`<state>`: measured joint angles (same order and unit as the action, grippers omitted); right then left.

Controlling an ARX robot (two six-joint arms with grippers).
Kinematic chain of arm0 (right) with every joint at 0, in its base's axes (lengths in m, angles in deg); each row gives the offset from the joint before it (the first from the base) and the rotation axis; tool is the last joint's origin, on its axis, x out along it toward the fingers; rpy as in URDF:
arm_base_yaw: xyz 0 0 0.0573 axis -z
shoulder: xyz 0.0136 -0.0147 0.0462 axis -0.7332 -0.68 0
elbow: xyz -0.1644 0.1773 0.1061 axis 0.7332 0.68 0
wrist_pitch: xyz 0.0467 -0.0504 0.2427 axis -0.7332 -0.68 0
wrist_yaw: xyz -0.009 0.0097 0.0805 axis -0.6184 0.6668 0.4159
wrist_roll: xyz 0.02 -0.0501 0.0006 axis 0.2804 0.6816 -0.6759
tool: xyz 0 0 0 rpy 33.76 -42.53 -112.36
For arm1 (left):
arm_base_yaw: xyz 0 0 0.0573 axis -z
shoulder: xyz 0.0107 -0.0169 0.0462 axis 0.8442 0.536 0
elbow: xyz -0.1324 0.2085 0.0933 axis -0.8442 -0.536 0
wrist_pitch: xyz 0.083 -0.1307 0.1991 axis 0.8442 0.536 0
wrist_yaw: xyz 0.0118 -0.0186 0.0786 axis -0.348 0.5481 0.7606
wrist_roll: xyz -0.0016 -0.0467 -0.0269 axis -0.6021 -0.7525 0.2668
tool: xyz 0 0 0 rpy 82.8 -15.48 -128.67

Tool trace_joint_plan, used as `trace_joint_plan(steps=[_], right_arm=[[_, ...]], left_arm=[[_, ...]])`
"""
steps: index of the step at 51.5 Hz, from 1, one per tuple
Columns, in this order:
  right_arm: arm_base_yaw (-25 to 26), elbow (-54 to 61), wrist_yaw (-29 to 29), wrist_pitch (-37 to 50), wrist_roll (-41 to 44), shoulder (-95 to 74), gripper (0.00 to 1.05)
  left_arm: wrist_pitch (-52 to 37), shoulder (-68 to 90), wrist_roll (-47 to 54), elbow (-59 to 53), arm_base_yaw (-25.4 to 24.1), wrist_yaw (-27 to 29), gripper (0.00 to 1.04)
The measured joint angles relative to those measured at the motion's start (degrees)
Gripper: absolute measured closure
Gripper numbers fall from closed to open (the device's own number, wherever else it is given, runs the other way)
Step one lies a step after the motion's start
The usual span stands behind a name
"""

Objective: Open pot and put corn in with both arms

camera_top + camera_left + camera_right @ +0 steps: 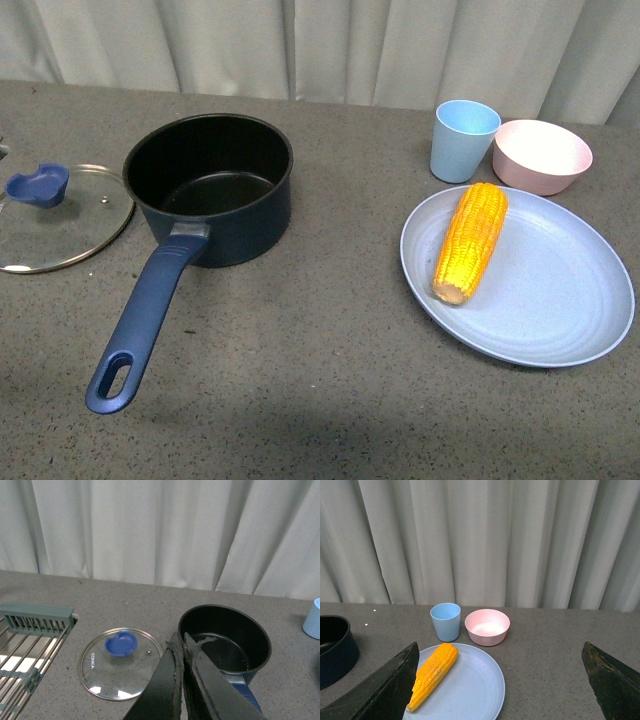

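The pot stands uncovered on the bench, its glass lid lying flat just left of it, and the corn lies well to the pot's right on a pale blue plate. The left tool is pinched together on nothing, pointing between pot and lid; the right tool gapes wide apart, empty, facing the corn.

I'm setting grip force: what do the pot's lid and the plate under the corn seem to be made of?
The lid looks like clear glass with a shiny metal rim: the table shows through it. Its blue knob is probably plastic. The plate is probably matte pale-blue plastic: no glaze shine.
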<state>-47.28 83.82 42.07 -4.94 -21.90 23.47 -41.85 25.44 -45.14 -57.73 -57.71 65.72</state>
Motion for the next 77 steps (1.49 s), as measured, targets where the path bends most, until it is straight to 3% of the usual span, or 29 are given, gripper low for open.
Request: trace_joint_plan(steps=[28, 70, 77], right_arm=[[0.00, 0.00, 0.00, 0.00, 0.00, 0.00, 0.09], [0.00, 0.00, 0.00, 0.00, 0.00, 0.00, 0.09], [0.00, 0.00, 0.00, 0.00, 0.00, 0.00, 0.09]], left_arm=[[17.33, -19.45, 0.00, -0.22, 0.02, 0.02, 1.01], [34.12, -36.48, 0.00, -0.22, 0.02, 0.02, 1.01], [43.41, -44.74, 0.00, -0.22, 0.02, 0.02, 1.01]])
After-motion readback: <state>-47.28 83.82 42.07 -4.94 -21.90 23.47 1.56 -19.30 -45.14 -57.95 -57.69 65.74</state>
